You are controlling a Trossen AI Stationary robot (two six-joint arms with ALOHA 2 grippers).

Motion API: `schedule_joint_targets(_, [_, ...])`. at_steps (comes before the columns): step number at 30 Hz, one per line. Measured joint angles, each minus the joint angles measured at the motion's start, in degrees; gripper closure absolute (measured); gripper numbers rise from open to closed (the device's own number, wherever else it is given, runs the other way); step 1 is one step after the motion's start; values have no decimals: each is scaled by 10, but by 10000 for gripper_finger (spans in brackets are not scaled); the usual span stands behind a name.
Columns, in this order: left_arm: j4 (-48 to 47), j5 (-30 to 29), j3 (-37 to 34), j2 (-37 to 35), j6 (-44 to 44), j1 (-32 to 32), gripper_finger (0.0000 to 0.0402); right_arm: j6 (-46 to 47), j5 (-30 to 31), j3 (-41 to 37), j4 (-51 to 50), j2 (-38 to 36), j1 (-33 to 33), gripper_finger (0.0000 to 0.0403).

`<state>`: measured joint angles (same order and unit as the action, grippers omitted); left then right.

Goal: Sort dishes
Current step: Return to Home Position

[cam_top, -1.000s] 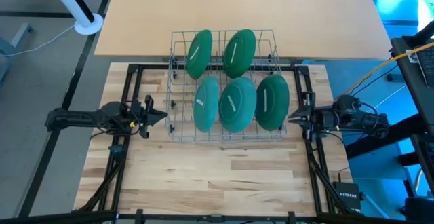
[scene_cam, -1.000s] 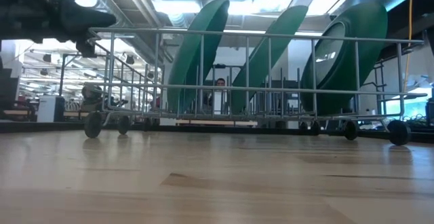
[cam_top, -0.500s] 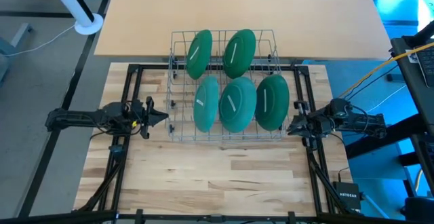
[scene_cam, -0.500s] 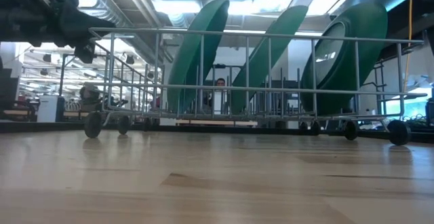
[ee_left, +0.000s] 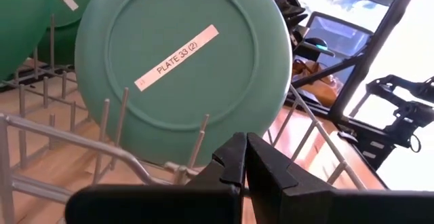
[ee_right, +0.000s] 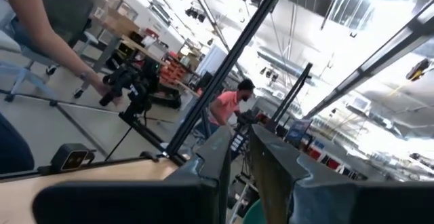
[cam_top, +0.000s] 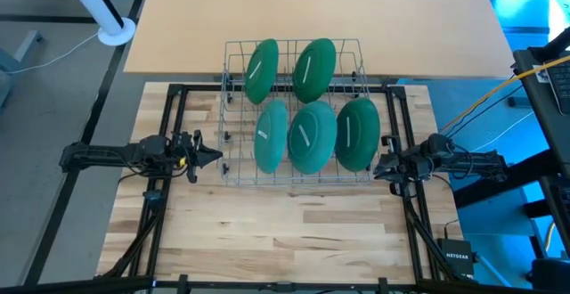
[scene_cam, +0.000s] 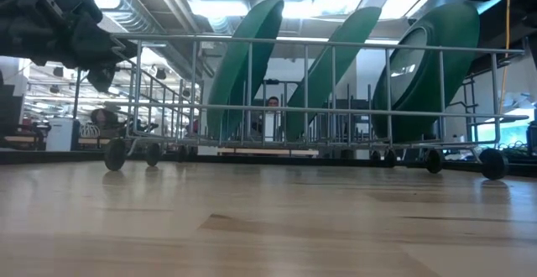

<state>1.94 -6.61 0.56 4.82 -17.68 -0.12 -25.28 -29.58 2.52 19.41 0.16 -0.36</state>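
Observation:
Several green plates stand on edge in a wire rack [cam_top: 233, 178] at the middle of the wooden board. Two are in the far row [cam_top: 261, 69] and three in the near row [cam_top: 312, 135]. The rack rests on small wheels [scene_cam: 115, 154]. My left gripper [cam_top: 216, 156] is shut and points level at the rack's left side, just short of its wires. In the left wrist view it [ee_left: 244, 157] faces a plate labelled "PLATE 33 (2)" [ee_left: 180, 68]. My right gripper [cam_top: 378, 167] hovers off the rack's near right corner, tipped upward, with a narrow gap between its fingers [ee_right: 241, 153].
Black frame rails [cam_top: 169, 134] run along both sides of the board. A tan tabletop [cam_top: 312, 18] lies beyond the rack, and bare wood [cam_top: 285, 232] stretches toward the near edge. A person's arm [ee_right: 47, 27] and another person show in the room beyond.
My right gripper has sunk and drifted toward the table's near edge, closing on the rack's near right corner while tipping its fingers upward. My left gripper has tipped its fingers down a little and rolled slightly, staying in place. The plates and rack have kept still.

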Motion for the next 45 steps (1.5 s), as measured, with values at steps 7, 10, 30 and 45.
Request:
schedule_joint_targets(7, [1,0,0,3,-17,0,398,0,17,-16,21,0,0,340])
schedule_joint_targets(10, [1,0,0,3,-14,0,398,0,26,-17,20,0,0,340])
schedule_joint_targets(30, [0,0,0,3,-12,0,398,-1,30,-17,20,0,0,340])
schedule_joint_targets(45, [0,0,0,3,-18,0,398,-1,30,-6,37,0,0,340])
